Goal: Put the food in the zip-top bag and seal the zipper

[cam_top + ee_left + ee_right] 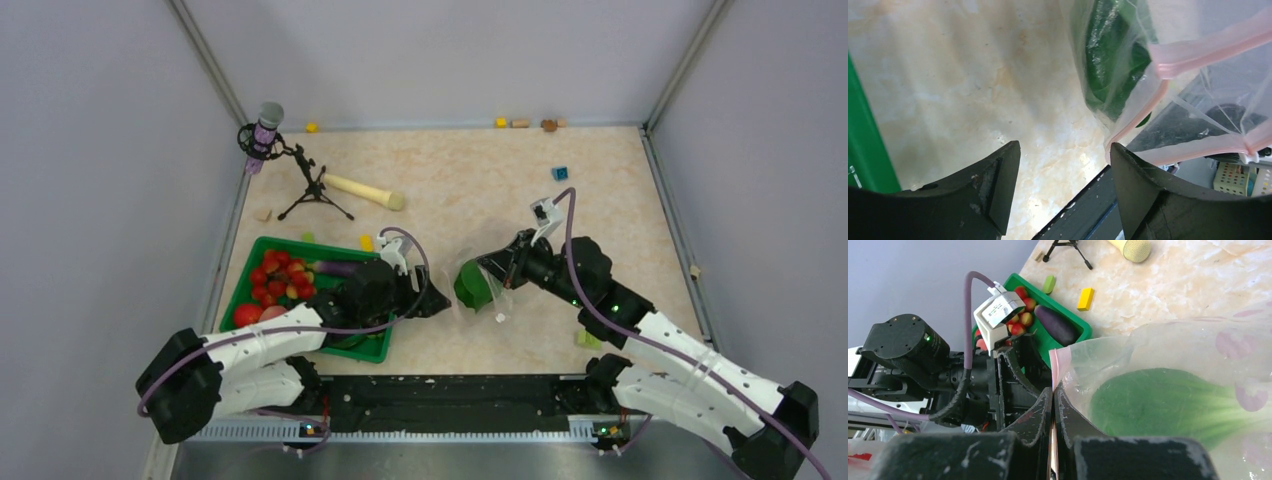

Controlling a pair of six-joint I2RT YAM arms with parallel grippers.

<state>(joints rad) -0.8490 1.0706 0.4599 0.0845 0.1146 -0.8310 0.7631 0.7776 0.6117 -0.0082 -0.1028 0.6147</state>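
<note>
Between the closed fingers of the right gripper (1053, 390) sat the pink zipper (1059, 362) of the bag (1173, 347), bok choy (1168, 405) inside. The left gripper (1064, 147) gaped empty, that zipper just beside one fingertip.

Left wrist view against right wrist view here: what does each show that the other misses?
Only the left wrist: the left hand open with nothing between its fingers, and the zipper strips parted. Only the right wrist: the right hand shut on the zip-top bag at its edge, plus the eggplant and small apples in the green tray. Both: the bok choy inside the bag.
</note>
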